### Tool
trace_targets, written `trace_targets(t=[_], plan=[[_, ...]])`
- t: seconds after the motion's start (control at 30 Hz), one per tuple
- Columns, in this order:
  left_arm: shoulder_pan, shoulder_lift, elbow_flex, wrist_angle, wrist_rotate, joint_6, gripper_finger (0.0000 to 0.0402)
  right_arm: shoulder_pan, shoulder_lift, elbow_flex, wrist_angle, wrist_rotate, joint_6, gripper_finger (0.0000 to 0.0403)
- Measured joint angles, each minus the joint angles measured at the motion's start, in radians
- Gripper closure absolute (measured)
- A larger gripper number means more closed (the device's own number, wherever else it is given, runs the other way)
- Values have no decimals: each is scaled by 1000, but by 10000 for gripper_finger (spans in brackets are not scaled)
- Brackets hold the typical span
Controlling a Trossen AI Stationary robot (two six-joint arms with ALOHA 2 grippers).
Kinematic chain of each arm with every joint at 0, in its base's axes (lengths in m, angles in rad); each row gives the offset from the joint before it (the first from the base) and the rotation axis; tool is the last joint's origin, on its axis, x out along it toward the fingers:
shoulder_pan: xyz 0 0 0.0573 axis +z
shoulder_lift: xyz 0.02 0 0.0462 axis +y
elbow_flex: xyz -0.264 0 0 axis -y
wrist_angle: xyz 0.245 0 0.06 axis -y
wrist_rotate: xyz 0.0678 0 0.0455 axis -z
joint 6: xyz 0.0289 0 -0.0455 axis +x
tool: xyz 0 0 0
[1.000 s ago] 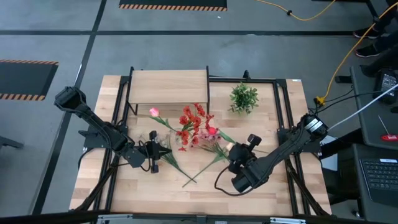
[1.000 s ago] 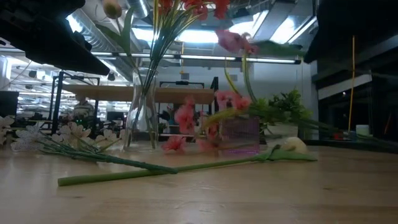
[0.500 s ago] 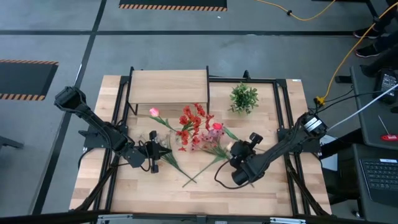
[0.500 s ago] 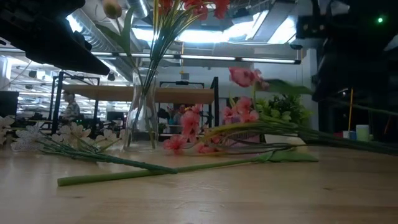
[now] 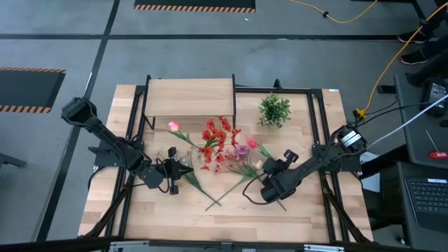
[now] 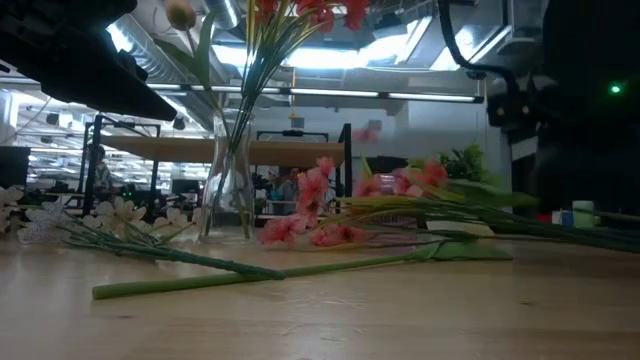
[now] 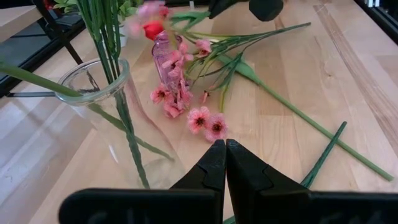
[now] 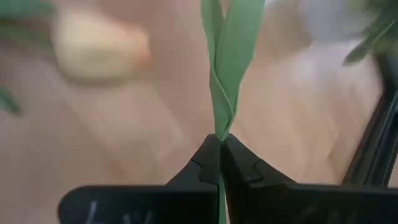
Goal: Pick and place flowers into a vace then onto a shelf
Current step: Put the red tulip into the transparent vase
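A glass vase [image 5: 203,160] [image 7: 99,106] stands mid-table with red flowers [image 5: 217,135] and a pink tulip [image 5: 173,126] in it. My left gripper [image 5: 184,171] [image 7: 225,152] hovers shut just left of the vase, holding nothing. My right gripper [image 5: 267,176] [image 8: 219,144] is shut on a pink-headed flower [image 5: 250,144] [image 6: 365,133], held above the table to the vase's right. A cream tulip [image 5: 257,163] on a long stem, pink blossoms [image 7: 208,122] and a pale sprig [image 6: 110,215] lie flat on the table. The shelf [image 5: 189,98] stands at the far edge. My right gripper pinches the flower's green stem, wrapped by a leaf [image 8: 219,121], between its two fingertips. The fingers slant down from the table's near right and lie across the stem. The flower is lifted, its head toward the vase, its cut end [image 5: 281,204] past the gripper toward the near edge.
A bushy green plant [image 5: 274,110] in a white pot stands at the far right. Black frame bars [image 5: 318,119] run along the table's sides and back. Bare wood lies along the near edge [image 5: 224,224].
My right gripper has sunk toward the table and tipped, still shut on the flower. The flower's head has dropped from high up to just above the lying flowers, and its stem now runs nearer to level.
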Motion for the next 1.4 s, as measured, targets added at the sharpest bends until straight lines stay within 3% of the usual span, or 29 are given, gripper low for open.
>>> trace_targets(t=[0.1, 0.47, 1.0, 1.27, 1.4], plan=[[0, 0, 0, 0, 0, 0, 394, -1, 0, -7, -5, -43, 23, 403], [0, 0, 0, 0, 0, -1, 393, -1, 0, 14, -181, -39, 225, 403], [0, 0, 0, 0, 0, 0, 394, 35, -13, 329, -410, 279, 288, 403], [0, 0, 0, 28, 1, 2, 394, 35, -146, 335, -409, 319, 265, 403], [0, 0, 0, 30, 2, 2, 394, 35, -224, 335, -318, 323, 170, 403]])
